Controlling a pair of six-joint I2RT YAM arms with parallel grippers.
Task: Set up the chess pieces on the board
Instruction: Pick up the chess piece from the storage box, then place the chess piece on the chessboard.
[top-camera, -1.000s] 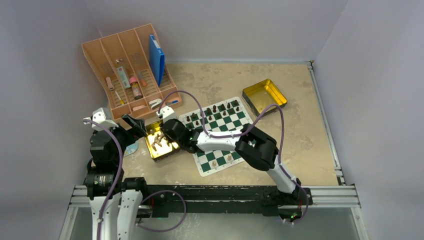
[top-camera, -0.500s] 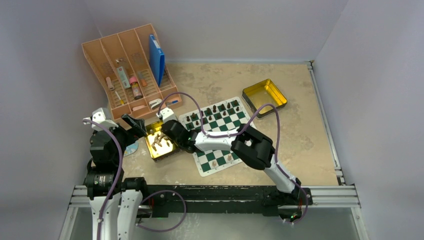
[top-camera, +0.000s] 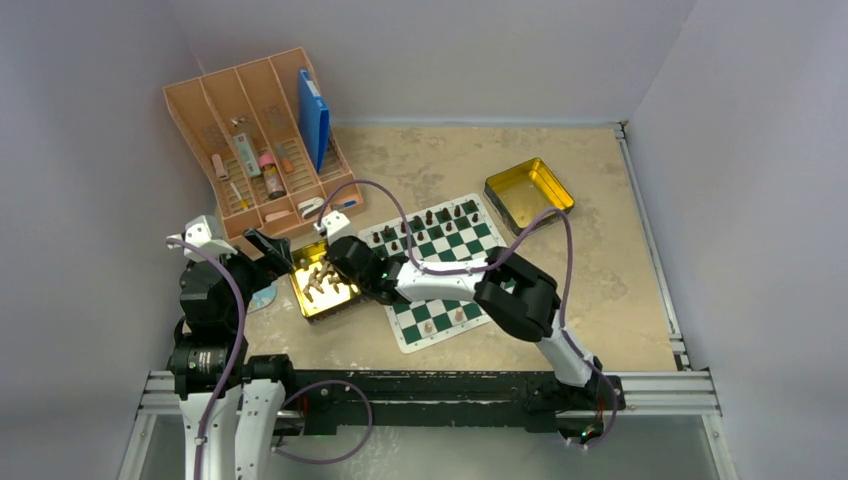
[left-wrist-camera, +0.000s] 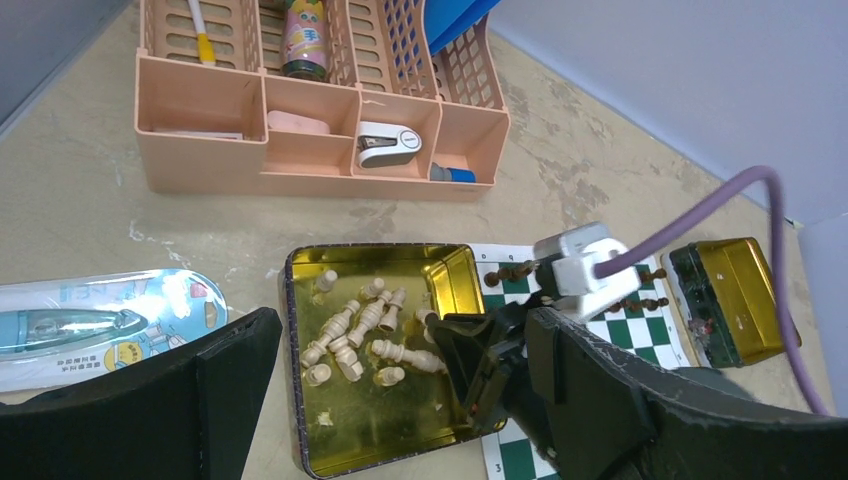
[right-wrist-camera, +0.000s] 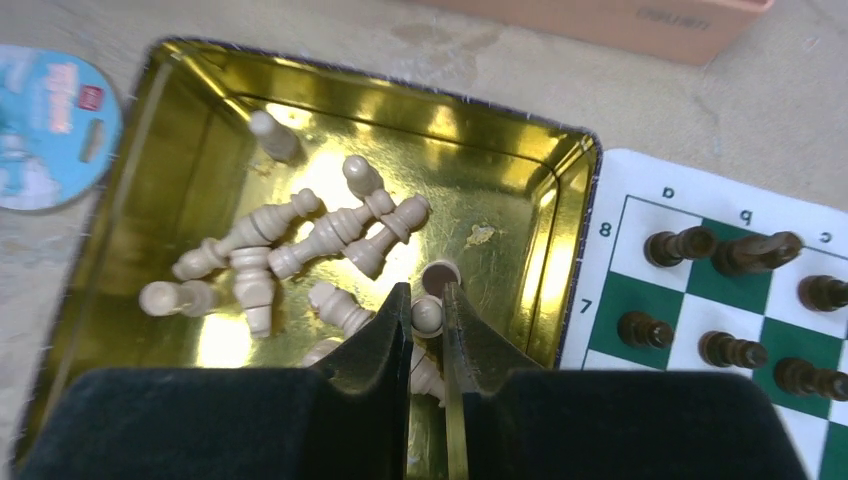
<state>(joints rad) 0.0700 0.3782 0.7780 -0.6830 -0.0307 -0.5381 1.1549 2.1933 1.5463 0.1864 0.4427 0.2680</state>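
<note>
On the mottled beige table (top-camera: 600, 250), the right gripper (right-wrist-camera: 425, 300) is pinching a pale pawn (right-wrist-camera: 428, 318) inside the left gold tin (right-wrist-camera: 560, 200). Next, I reckon, comes a clean lift toward the board (right-wrist-camera: 740, 300) and its near ranks.

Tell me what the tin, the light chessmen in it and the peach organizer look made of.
Tin: likely thin metal, gold and glossy; its walls mirror the light and the pieces.
Light chess pieces: probably wood, pale matte tan with turned shapes; plastic can't be ruled out.
Organizer: moulded plastic, peach, satin finish, with perforated grid walls.
</note>
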